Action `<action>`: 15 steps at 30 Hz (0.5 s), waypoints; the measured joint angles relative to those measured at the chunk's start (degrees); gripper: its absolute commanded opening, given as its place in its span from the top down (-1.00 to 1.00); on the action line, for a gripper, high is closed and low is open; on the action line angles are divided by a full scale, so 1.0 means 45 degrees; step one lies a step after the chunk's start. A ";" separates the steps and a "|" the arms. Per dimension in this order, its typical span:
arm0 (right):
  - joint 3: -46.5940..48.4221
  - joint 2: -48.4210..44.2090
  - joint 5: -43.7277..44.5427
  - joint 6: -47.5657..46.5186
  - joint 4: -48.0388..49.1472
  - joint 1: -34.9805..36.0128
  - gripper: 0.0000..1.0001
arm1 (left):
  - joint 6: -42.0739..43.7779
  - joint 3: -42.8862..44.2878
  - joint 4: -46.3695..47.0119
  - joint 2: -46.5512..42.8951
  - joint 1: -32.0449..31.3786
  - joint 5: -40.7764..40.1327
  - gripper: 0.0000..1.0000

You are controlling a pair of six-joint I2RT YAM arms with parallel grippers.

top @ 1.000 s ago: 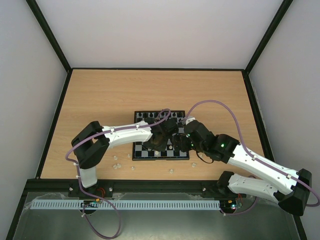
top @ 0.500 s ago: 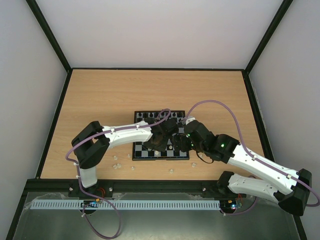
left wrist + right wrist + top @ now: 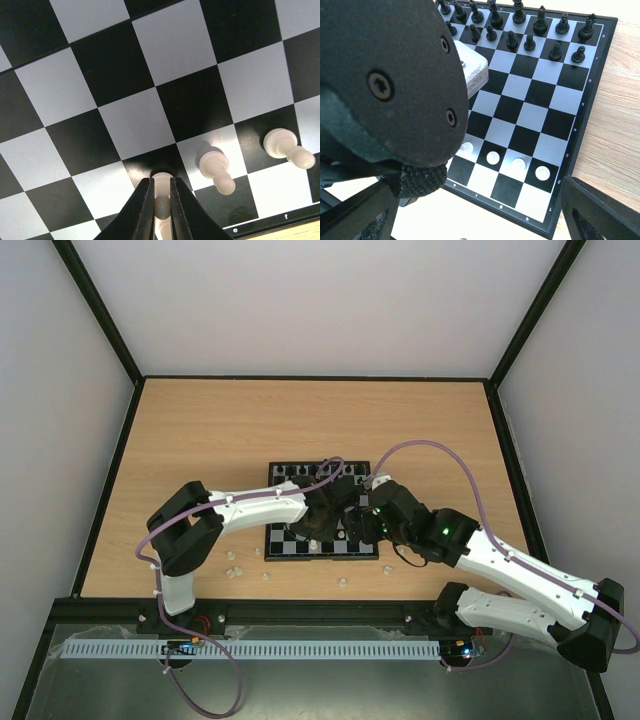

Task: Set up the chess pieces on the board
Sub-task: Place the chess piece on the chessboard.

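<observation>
The board point(image 3: 322, 508) lies mid-table, with black chess pieces point(image 3: 520, 30) lined up along its far rows. My left gripper point(image 3: 161, 197) is shut on the head of a white pawn point(image 3: 161, 184), whose base stands on a black square in the near pawn row. Two more white pawns point(image 3: 215, 167) point(image 3: 287, 147) stand to its right. In the right wrist view, several white pawns point(image 3: 519, 163) show in that row. My right gripper point(image 3: 477, 200) hangs open over the board's near edge with nothing between its fingers, right beside the left gripper point(image 3: 318, 528).
Loose white pieces point(image 3: 234, 565) lie on the wooden table near the board's front left, with others point(image 3: 343, 583) point(image 3: 388, 567) in front. The left arm's dark wrist point(image 3: 385, 75) fills the left of the right wrist view. Black frame rails point(image 3: 110, 480) edge the table.
The left jaws have closed a little tighter on the white pawn, and the left arm has shifted slightly. The right arm has not moved.
</observation>
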 measured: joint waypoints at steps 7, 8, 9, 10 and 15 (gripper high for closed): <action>0.0000 0.0000 0.0000 0.0000 0.0000 0.0000 -0.77 | 0.0000 0.0073 0.0053 0.0000 0.0000 -0.0005 0.71; 0.0000 0.0000 -0.0005 0.0000 0.0000 0.0000 -0.78 | 0.0005 0.0087 0.0053 0.0005 0.0000 -0.0010 0.65; 0.0000 0.0000 0.0000 0.0000 0.0000 0.0000 -0.78 | 0.0015 0.0097 0.0068 0.0005 0.0000 -0.0015 0.59; 0.0000 0.0000 0.0000 0.0000 0.0000 0.0000 -0.78 | 0.0000 0.0102 0.0068 0.0005 0.0005 -0.0015 0.50; 0.0000 0.0000 -0.0005 0.0000 0.0005 0.0000 -0.78 | -0.0058 0.0160 0.0005 0.0005 0.0005 -0.0107 0.26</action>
